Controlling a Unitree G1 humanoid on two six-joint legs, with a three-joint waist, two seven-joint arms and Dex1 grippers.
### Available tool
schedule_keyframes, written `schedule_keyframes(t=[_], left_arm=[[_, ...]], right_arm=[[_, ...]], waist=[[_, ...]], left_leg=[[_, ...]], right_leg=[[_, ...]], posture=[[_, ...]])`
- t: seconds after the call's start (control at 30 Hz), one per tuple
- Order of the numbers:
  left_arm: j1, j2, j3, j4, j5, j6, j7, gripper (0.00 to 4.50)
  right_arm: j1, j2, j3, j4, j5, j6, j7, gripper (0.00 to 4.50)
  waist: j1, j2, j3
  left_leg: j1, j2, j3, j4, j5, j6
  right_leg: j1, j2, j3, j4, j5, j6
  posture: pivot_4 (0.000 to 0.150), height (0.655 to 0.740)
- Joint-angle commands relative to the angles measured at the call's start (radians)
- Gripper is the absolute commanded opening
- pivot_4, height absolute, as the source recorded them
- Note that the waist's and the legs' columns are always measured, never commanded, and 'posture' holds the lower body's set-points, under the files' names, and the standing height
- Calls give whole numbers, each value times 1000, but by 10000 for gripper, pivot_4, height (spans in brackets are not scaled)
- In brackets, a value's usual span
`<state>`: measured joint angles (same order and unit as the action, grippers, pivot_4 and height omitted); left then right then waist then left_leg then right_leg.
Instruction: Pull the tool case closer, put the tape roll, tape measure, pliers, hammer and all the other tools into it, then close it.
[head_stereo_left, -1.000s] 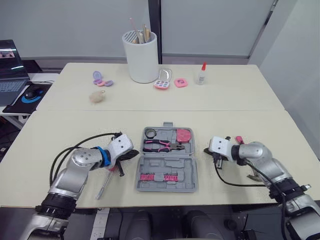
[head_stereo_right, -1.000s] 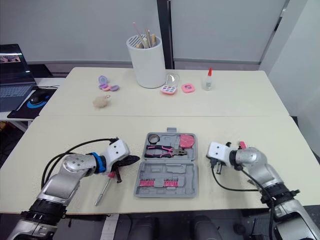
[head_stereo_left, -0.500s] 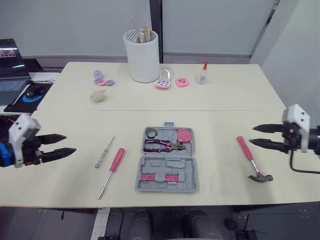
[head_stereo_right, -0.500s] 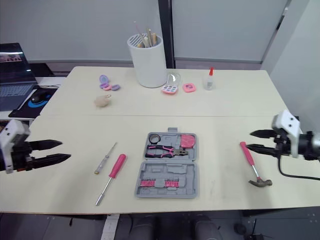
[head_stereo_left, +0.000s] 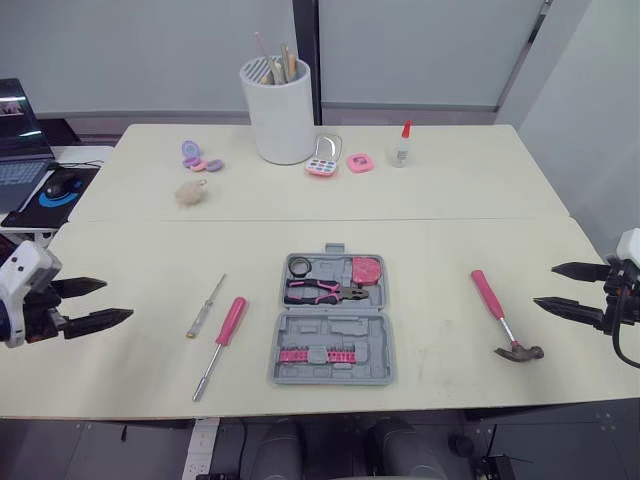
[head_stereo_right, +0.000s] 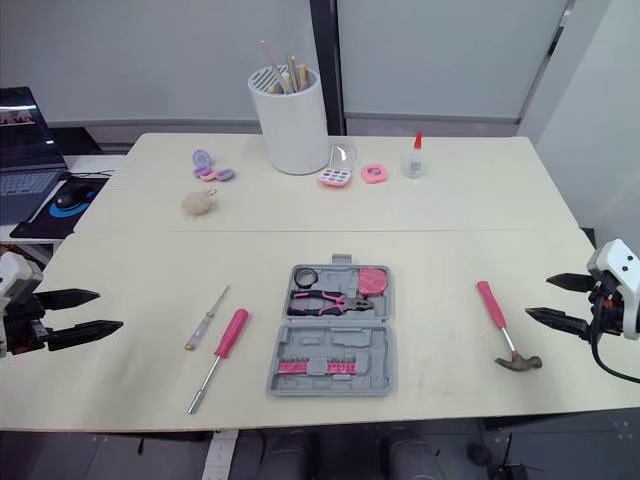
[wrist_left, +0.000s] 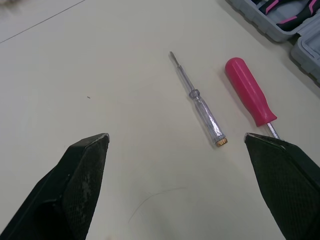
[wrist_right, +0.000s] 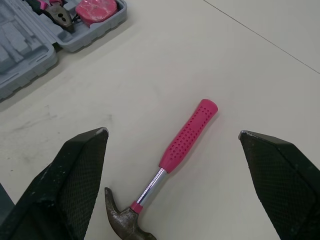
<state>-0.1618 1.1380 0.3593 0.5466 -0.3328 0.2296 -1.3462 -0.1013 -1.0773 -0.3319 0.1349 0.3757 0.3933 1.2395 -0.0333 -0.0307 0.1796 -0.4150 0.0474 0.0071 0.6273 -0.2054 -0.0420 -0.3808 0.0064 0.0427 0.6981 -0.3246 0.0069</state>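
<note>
The tool case (head_stereo_left: 333, 320) is lying open near the front middle of the table (head_stereo_left: 450, 200), with the tape roll (head_stereo_left: 300, 265), the pink tape measure (head_stereo_left: 367, 270) and the pliers (head_stereo_left: 322, 292) sitting in its far half. A row of small pink pieces (head_stereo_left: 312, 355) is sitting in its near half, too small to make out. The hammer (head_stereo_left: 500, 315) is lying on the table to the right of the case, well apart from it. In the right wrist view part of its head is running off the edge. Left of the case a pink screwdriver (head_stereo_left: 222, 332) and a thin clear screwdriver (head_stereo_left: 204, 307) are lying side by side. In the left wrist view the pink one's shaft is disappearing behind a finger. The left gripper (head_stereo_left: 117, 300) and the right gripper (head_stereo_left: 545, 285) are hovering at the table's two ends, fingers spread wide and holding nothing, their arms cut off by the frame. A seam is crossing the pale table behind the case. Beyond it are standing a white cup (head_stereo_left: 277, 110) of sticks, a glue bottle (head_stereo_left: 402, 147) and small pink and purple items that are hard to identify. A laptop (head_stereo_left: 15, 140) is sitting on a side desk at the left, with grey wall panels behind.
</note>
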Motion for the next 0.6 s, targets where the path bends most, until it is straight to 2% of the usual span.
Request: schedule_keyframes(t=[0.03,0.6], left_arm=[[-24,8,20,-17,3,-17,39,45000],[-1,1,21,-79,-5,17,74,45000]], right_arm=[[-29,-5,-25,21,-1,-28,-22,44434],[-72,12,37,110,-75,-152,-63,44434]], waist=[[0,0,0],[0,0,0]], left_leg=[[0,0,0,0,0,0],[0,0,1,0,0,0]], right_leg=[[0,0,0,0,0,0],[0,0,0,0,0,0]], posture=[[1500,7400],[1500,7400]])
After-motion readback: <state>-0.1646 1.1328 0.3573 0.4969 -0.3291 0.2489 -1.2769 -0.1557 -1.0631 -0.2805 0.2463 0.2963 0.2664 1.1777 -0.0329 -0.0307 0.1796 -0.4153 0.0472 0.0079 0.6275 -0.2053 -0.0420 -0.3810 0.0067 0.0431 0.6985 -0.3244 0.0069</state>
